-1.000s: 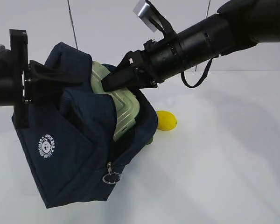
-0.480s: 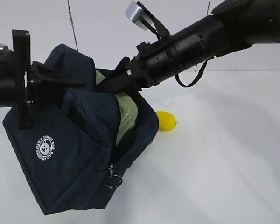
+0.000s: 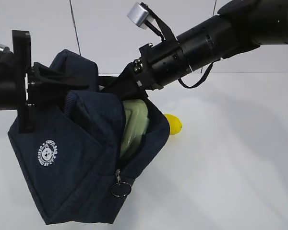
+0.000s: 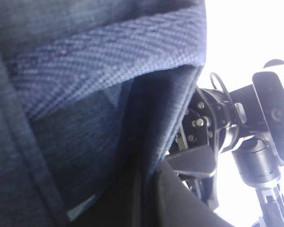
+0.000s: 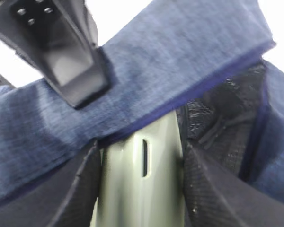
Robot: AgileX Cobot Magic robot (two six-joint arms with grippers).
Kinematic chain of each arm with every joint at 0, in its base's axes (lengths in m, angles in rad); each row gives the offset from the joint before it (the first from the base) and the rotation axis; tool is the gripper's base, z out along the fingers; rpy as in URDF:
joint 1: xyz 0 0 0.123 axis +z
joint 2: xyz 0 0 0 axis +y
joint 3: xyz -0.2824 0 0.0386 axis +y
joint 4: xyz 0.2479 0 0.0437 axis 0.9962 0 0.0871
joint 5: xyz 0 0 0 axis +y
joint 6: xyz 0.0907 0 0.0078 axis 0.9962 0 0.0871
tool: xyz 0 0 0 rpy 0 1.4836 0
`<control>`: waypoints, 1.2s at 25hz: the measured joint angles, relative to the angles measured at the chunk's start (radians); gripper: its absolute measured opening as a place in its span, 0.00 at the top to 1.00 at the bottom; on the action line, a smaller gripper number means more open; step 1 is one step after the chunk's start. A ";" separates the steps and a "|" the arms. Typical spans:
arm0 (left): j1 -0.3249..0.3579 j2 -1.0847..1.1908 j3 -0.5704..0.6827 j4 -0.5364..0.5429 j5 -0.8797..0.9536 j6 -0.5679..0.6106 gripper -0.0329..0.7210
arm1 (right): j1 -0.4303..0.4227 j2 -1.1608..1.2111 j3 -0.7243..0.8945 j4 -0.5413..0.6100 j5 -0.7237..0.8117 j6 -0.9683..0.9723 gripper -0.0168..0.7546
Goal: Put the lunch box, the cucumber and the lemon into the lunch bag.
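right gripper (image 3: 116, 87) sits in the mouth of the lunch bag (image 3: 81, 153), its two fingers (image 5: 199, 189) closed on either side of the lunch box (image 3: 134, 125), gripping its pale green lid edge. lunch box stands on end, long axis running down into the bag, lower part inside, upper part visible through the opening. left gripper (image 3: 48, 79) is at the bag's upper left by the strap fabric; whether it is clamped cannot be told. lemon (image 3: 175, 124) lies on the table (image 3: 230, 158) just beside the bag, on the right arm's side. cucumber not seen. judgement: box must go further down along its long axis
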 joint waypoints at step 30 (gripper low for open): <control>0.000 0.002 0.000 0.035 0.006 0.000 0.97 | 0.061 0.000 -0.005 -0.009 -0.014 -0.161 0.30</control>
